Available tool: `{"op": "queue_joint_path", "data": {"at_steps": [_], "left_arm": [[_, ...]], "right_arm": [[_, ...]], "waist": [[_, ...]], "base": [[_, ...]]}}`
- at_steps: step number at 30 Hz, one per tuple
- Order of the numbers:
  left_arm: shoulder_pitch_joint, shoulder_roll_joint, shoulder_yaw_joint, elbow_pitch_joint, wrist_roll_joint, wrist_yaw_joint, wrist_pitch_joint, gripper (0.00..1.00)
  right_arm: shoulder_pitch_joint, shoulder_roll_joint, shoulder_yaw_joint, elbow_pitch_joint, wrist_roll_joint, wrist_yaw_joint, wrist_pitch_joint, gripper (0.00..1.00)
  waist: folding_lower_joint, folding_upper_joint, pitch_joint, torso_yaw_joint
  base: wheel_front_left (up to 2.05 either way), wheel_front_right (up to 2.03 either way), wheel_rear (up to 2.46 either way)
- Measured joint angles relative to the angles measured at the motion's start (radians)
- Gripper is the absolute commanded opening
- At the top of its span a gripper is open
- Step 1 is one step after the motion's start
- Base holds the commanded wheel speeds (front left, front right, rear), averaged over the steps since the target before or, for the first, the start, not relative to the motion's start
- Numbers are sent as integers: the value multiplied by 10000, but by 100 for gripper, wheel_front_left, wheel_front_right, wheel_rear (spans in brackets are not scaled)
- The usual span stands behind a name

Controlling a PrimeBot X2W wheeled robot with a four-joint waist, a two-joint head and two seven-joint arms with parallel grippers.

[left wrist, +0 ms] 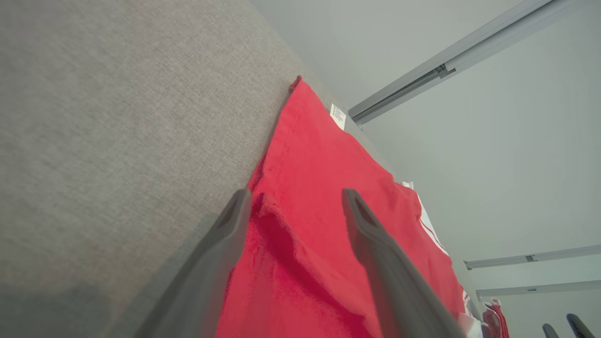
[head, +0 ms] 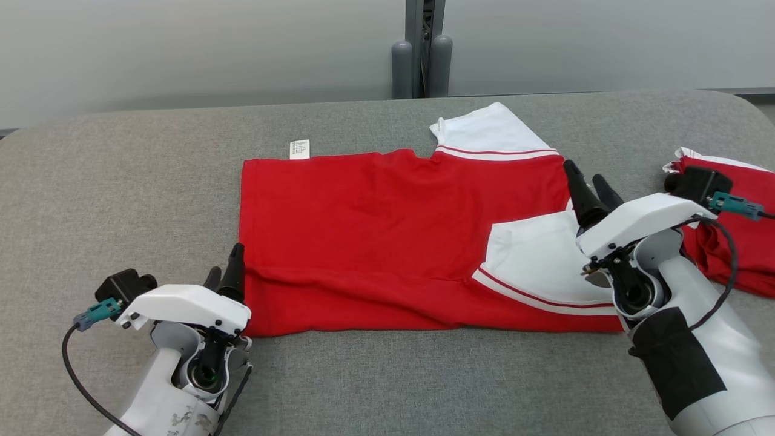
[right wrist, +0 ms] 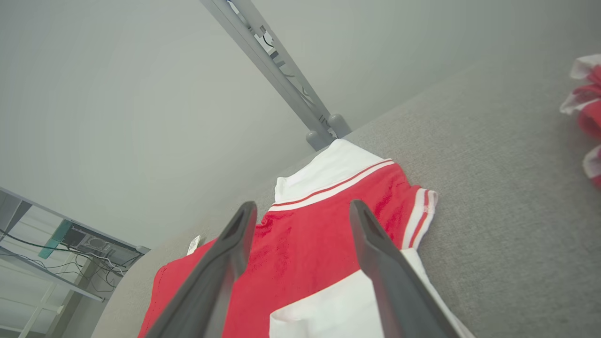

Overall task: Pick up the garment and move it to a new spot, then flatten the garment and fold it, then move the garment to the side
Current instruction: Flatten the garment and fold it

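Two tools bracket one garment (head: 375, 242), which lies flat in the middle of the grey desk (head: 121, 200). Its long axis runs left to right across the head view, with the hem end toward the robot's left and the sleeve end toward its right. A small care label (head: 299, 149) sticks out at the far left corner. The near sleeve (head: 539, 254), white with a red stripe, is turned in over the red body, while the far sleeve (head: 484, 130) juts out past the far edge.

The left tool (head: 225, 269) sits at the near left corner, its fingers spread apart with nothing between them. In the left wrist view they straddle the garment's left edge. The right tool (head: 586, 181) hangs over the sleeve end, above the turned-in sleeve, with its fingers likewise parted and empty. Whether either fingertip touches the cloth I cannot tell.

Each arm is nearer its own end of the long axis, so the cloth lies ahead of and inward from both tools. By my reading, flattening looks done and folding has begun. A lengthwise fold would want both tools gripping the near edge together.

A second red garment (head: 742, 200) lies apart at the right edge of the desk, close behind the right wrist
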Motion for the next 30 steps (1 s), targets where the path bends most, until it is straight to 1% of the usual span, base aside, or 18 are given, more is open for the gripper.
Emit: {"op": "queue_joint_path", "data": {"at_steps": [7,12,16,19,25,30], "left_arm": [[360,326,4,-470,142,-98,-268,100],[1072,552,-50,-1160,226,-65,-401,100],[1819,660,-203,-1793,303,224,-268,100],[2436,700,-297,-2217,263,566,-42,100],[3166,637,-242,-2694,23,1122,132,100],[3225,571,-33,-2809,-109,1210,10,100]], "right_arm": [[-1,-449,382,-702,658,0,-510,100],[697,-1001,777,-1551,991,0,-830,100],[1504,-1413,1005,-2359,1221,0,-1106,100],[2227,-1670,1106,-2976,1367,0,-1292,100],[3585,-1923,1064,-3939,1434,0,-1532,100],[4464,-1889,834,-4201,1400,0,-1599,100]], "waist": [[0,0,-125,5],[0,0,-274,-27],[0,0,-417,-79],[0,0,-485,-154],[0,0,-502,-374],[0,0,-374,-615]], "base": [[0,0,0],[0,0,0],[0,0,0],[0,0,0],[0,0,0],[0,0,0]]}}
